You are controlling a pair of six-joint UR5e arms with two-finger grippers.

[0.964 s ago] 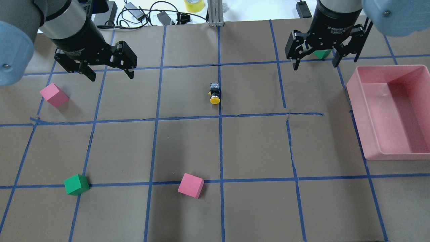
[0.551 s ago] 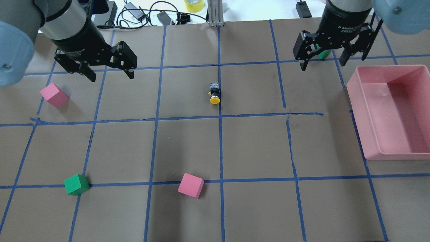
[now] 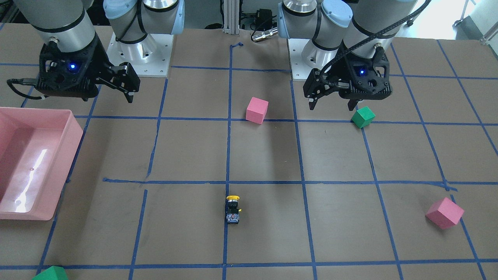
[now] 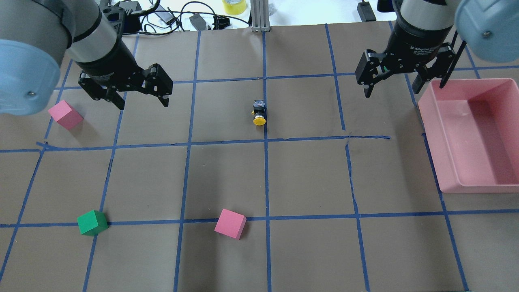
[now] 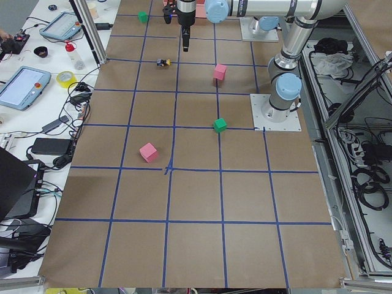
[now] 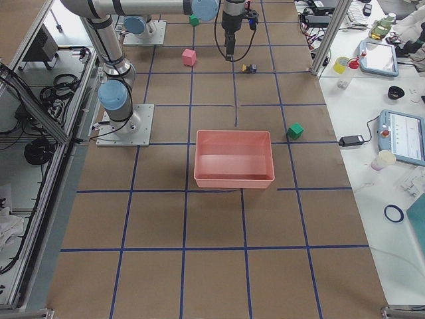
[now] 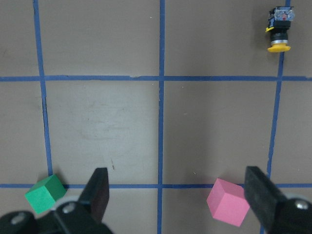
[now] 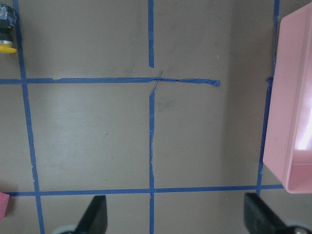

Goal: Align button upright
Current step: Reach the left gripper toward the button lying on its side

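I see the small yellow-capped, black-bodied push-button (image 4: pixel 259 114) lying on its side, well apart from my left gripper (image 4: pixel 142 104) and right gripper (image 4: pixel 391 92), both spread wide and empty.

**Cubes, a bin and taped squares**

The bench (image 4: pixel 308 178) is covered in brown paper, marked into squares by blue tape (image 4: pixel 266 182). A pink bin (image 4: pixel 436 142) sits at the overhead view's right edge. One pink cube (image 4: pixel 65 114) lies far left. A second pink cube (image 4: pixel 230 224) touches a tape line, with a green cube (image 4: pixel 92 222) well left of it. A yellow tape roll (image 4: pixel 234 5) and cables (image 4: pixel 170 16) lie beyond the paper.
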